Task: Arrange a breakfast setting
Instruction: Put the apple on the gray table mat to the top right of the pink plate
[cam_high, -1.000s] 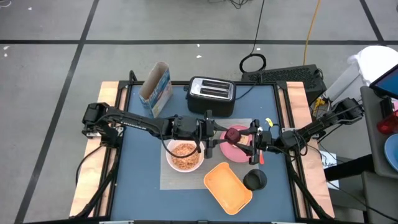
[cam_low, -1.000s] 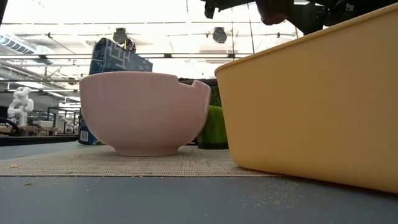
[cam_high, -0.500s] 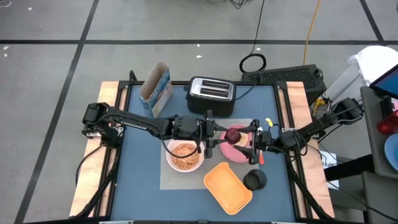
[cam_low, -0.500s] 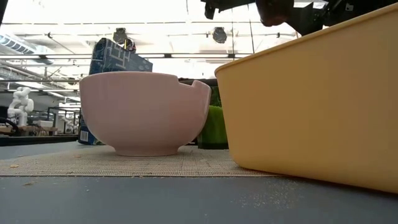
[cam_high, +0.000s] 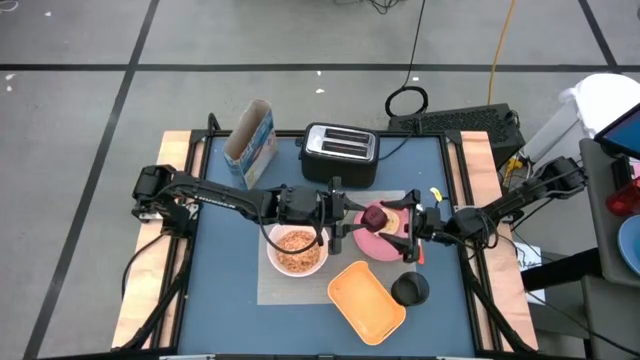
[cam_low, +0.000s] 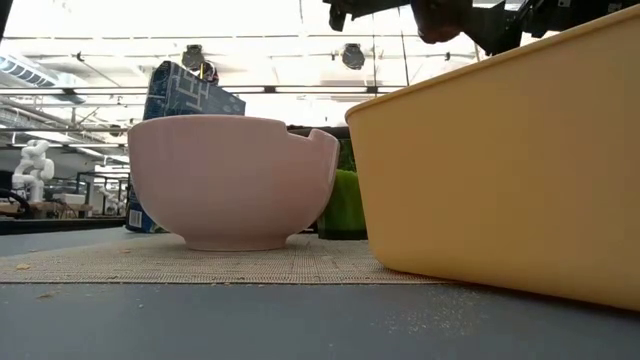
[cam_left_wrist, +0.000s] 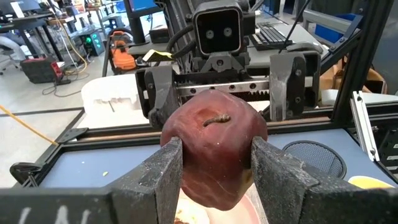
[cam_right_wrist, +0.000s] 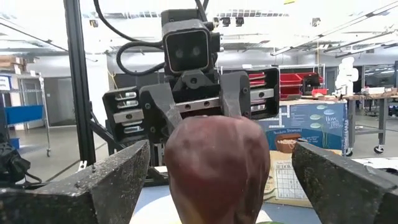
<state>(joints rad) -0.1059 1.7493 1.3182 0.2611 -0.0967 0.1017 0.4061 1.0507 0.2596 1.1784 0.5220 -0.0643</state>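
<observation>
A dark red apple (cam_high: 376, 215) hangs above the pink plate (cam_high: 380, 244), which lies on the grey placemat (cam_high: 272, 290). My left gripper (cam_left_wrist: 214, 168) reaches in from the table's left and is shut on the apple. Facing it from the right, my right gripper (cam_right_wrist: 227, 180) is open. Its fingers (cam_right_wrist: 118, 180) stand wide on either side of the apple without touching it. The white bowl (cam_high: 296, 250) of cereal sits on the placemat beside the plate. In the low view a green cup (cam_low: 343, 205) shows behind the bowl. My left gripper pinches the apple's two opposite sides (cam_left_wrist: 186, 155) between its two fingers, around the fruit's middle. The fingers come in about level from the table's left. The apple is lifted clear above the pink plate, with its stem (cam_left_wrist: 214, 118) up.
An orange tray (cam_high: 365, 298) lies at the near edge, with a round black thing (cam_high: 409, 290) to its right. The toaster (cam_high: 340, 148) and a cereal box (cam_high: 250, 143) stand at the far side. Metal frame posts flank the table.
My right gripper has opened wider, and its fingers now stand clear of the apple's sides. The apple has stayed where it was, in my left gripper above the plate.
</observation>
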